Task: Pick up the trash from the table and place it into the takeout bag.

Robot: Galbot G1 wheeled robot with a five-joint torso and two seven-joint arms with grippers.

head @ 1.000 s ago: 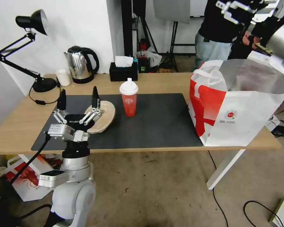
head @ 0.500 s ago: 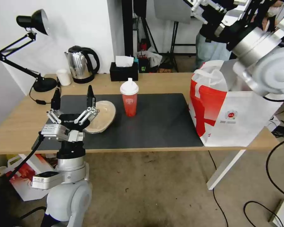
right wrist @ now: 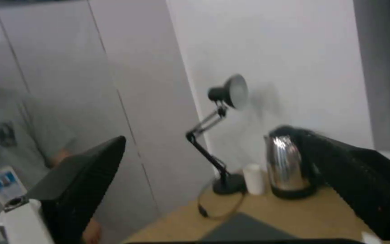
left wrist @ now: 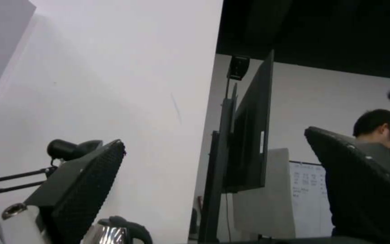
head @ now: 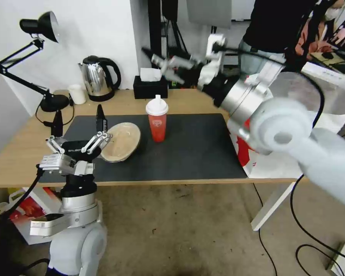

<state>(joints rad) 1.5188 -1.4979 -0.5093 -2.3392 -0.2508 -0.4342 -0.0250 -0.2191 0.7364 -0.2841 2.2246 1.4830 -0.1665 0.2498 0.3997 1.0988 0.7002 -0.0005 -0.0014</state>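
Head view, left to right. Desk lamp (head: 40,27) upper left, its base on the table (head: 19,153). Small white mug (head: 77,94) and kettle (head: 99,78) at the table's back edge, left of centre. Left gripper (head: 78,122) lower left of frame, over the left end of the black mat (head: 188,153), fingers pointing up and spread apart, holding nothing; in the left wrist view both fingers (left wrist: 82,183) stand wide apart against the wall. Shallow tan pulp bowl (head: 120,147) lies on the mat just beside the left gripper's right finger, tilted; contact, cannot tell. Red cup with white spouted lid (head: 156,119) upright on the mat at centre, near the bowl. Black tissue box (head: 150,87) behind it at the table's back edge. Right gripper (head: 157,63) upper centre, high above the cup, blurred, fingers spread, empty; right wrist view agrees, fingers (right wrist: 91,176) wide apart. Right arm crosses the right half of the frame, covering much of the takeout bag (head: 276,165), which stands on the table's right end.
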